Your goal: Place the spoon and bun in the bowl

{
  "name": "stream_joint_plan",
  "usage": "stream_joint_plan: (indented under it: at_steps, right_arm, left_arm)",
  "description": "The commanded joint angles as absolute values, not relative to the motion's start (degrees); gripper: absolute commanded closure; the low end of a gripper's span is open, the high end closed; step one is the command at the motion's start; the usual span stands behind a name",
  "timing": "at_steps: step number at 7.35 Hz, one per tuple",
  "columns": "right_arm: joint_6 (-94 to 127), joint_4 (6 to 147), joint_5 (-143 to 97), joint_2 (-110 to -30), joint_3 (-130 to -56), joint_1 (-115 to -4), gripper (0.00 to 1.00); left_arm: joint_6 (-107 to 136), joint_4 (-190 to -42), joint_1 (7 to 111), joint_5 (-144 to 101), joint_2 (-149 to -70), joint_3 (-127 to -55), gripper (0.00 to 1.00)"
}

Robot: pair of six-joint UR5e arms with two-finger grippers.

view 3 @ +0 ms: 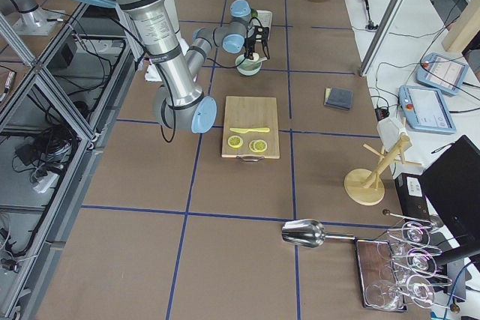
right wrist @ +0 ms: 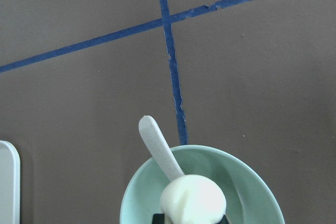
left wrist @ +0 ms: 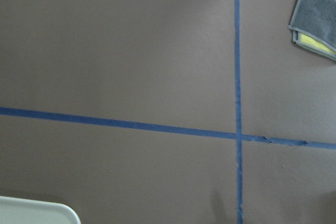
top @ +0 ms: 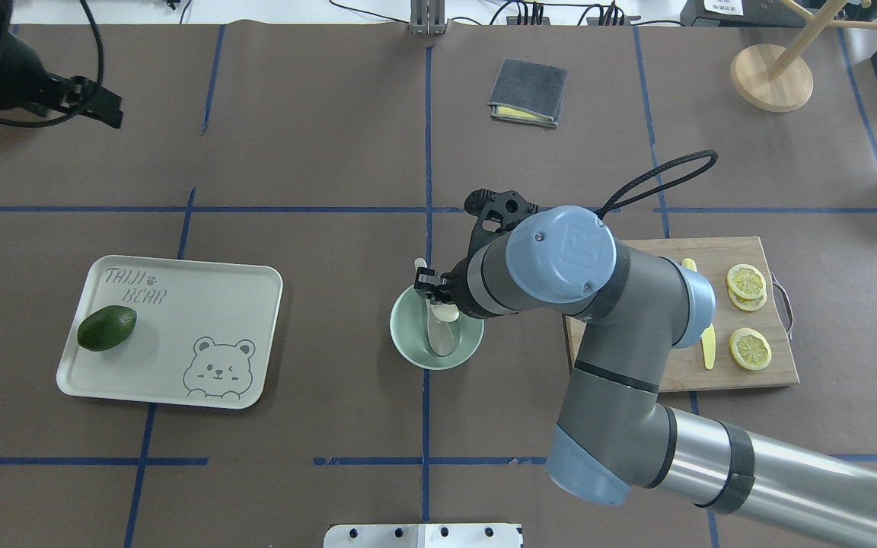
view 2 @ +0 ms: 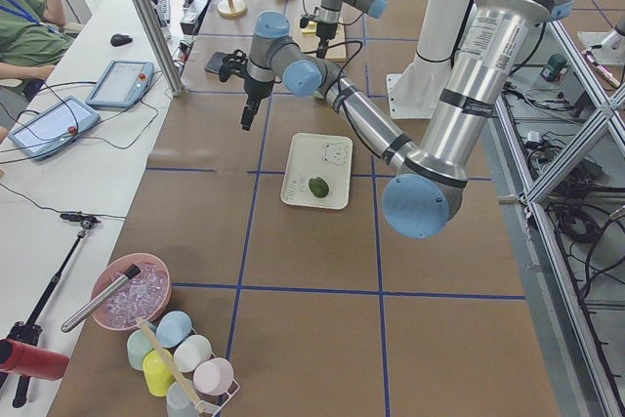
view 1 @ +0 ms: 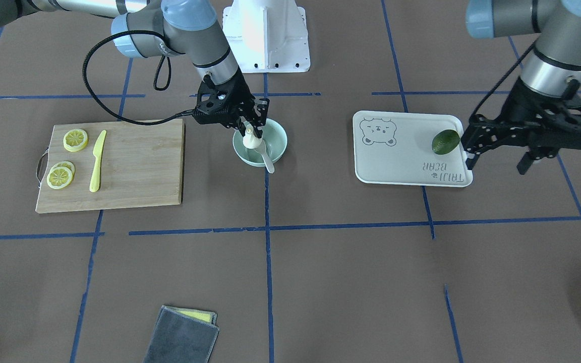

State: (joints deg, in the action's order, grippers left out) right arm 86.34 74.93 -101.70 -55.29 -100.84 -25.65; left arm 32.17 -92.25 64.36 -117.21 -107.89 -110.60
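The mint-green bowl point(view 1: 276, 146) stands near the table's middle. The off-white spoon point(view 1: 268, 163) lies in it, scoop inside, handle sticking out over the rim. My right gripper point(view 1: 251, 135) hangs over the bowl, opening around the white bun point(view 1: 250, 143), which is just above the bowl's inside. In the right wrist view the bun point(right wrist: 192, 199) sits between the fingertips, over the spoon point(right wrist: 157, 144) and bowl point(right wrist: 251, 178). In the overhead view my right arm covers part of the bowl point(top: 402, 335). My left gripper point(view 1: 497, 162) is open and empty, raised beside the tray's end.
A white bear-print tray point(view 1: 396, 166) holds a green avocado point(view 1: 445, 141). A wooden cutting board point(view 1: 139, 166) carries lemon slices point(view 1: 75, 139) and a yellow knife point(view 1: 97, 161). A grey folded cloth point(view 1: 182, 335) lies at the operators' side. A wooden stand point(top: 772, 76) is at the far corner.
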Motion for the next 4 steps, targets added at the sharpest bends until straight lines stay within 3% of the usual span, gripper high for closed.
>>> stream_joint_plan:
  at_steps: [1,4]
  right_arm:
    - [86.3,75.0,-101.6,-54.5,-100.0,-25.4,0.01]
    - [87.2,75.1,-101.8,-54.6,-101.2,-25.5,0.0]
  left_arm:
    - [19.8,-92.2,70.9,-118.7,-104.6,-108.4,0.0]
    - [10.9,-92.3,75.4,-118.7,-100.7,-106.1,0.0]
